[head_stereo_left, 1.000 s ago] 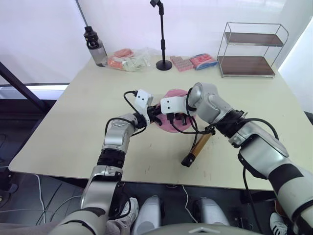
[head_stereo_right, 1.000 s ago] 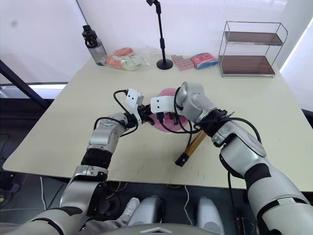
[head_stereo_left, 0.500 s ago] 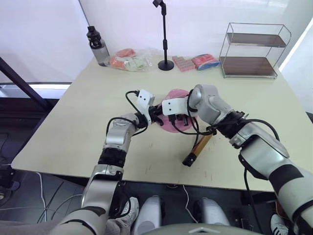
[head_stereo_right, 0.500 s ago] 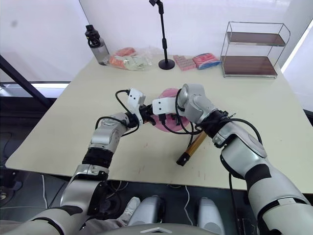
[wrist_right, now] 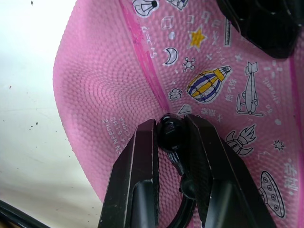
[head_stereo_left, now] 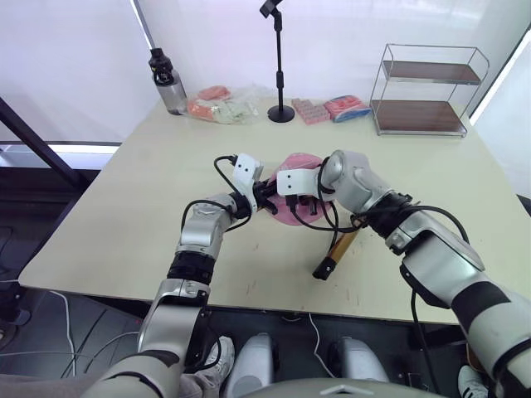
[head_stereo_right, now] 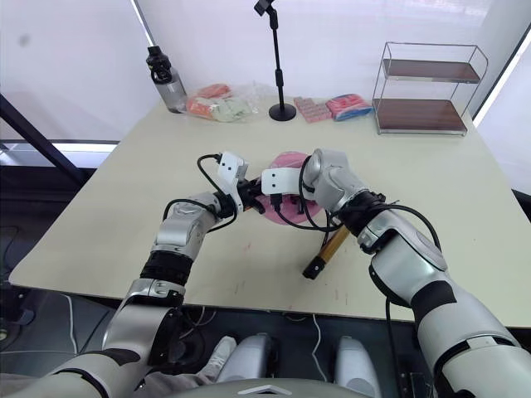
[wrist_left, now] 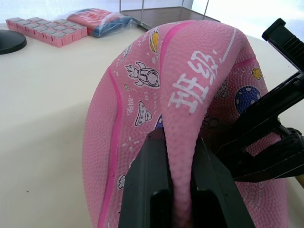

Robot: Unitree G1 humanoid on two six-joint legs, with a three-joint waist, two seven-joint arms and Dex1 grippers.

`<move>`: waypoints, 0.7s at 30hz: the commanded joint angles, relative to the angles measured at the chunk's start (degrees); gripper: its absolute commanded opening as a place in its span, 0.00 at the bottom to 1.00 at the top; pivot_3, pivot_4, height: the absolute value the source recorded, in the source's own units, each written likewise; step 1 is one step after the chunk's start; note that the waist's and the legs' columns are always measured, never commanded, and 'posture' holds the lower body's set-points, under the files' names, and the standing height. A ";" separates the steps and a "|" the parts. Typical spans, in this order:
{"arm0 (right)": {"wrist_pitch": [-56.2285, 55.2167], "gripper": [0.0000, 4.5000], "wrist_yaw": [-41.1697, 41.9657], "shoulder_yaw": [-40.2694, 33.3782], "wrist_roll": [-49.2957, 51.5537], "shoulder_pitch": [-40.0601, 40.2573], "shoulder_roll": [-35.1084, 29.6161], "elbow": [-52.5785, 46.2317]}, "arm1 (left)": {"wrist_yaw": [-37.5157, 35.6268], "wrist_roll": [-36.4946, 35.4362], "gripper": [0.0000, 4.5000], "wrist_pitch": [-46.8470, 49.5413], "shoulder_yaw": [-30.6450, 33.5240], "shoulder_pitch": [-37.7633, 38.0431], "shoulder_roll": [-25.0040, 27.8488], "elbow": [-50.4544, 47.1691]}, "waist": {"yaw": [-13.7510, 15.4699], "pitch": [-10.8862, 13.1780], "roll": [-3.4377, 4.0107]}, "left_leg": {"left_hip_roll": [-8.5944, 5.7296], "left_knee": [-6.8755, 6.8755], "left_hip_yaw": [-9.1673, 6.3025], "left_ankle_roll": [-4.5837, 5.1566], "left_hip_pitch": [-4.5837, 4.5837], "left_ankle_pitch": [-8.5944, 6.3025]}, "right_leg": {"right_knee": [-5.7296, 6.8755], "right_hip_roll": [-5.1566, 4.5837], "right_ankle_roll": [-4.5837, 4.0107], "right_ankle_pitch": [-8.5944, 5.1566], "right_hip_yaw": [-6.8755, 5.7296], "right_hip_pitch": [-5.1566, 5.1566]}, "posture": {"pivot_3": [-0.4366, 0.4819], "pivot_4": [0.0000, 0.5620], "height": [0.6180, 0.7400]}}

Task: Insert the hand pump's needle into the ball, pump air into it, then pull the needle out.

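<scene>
Now | one ball (wrist_left: 190, 109) pinched | one needle (wrist_right: 169, 130) gripped | one hand pump (head_stereo_left: 336, 249)

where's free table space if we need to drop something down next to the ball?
Bare patches: the left side of the table, from the water bottle down to the near edge, and the right side in front of the wire shelf. Crowded: the middle, where one tool holds the ball and the other the needle, with the hand pump beside it, and the back edge with snack bags and mic stand.
</scene>
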 commanded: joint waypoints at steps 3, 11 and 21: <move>11.73 0.08 -2.10 -4.36 0.28 9.12 -6.80 8.13 | -0.14 0.71 0.00 1.33 0.11 2.23 1.42 3.91 | 0.04 -0.03 -0.01 | 0.00 0.00 -0.02 0.00 0.00 0.00 | 0.00 -0.02 0.00 0.00 -0.03 0.01 | 0.48 0.27 1.00; 24.29 0.08 -6.71 -14.60 5.47 12.97 -7.37 -8.38 | -0.33 0.64 0.00 0.80 -0.13 1.66 1.43 4.77 | 0.33 0.11 0.19 | -0.06 -0.07 -0.25 0.00 -0.20 0.00 | -0.16 -0.81 0.00 0.00 -1.22 0.08 | 0.48 0.27 1.00; 39.82 0.08 -13.86 -21.26 11.10 20.26 -8.05 -30.82 | -0.58 0.23 0.00 -0.06 -0.96 0.66 1.61 5.61 | 1.54 0.51 0.76 | -0.54 -0.11 -0.97 0.21 -1.07 0.14 | -0.81 -0.76 0.06 0.00 -2.12 -0.08 | 0.48 0.27 1.00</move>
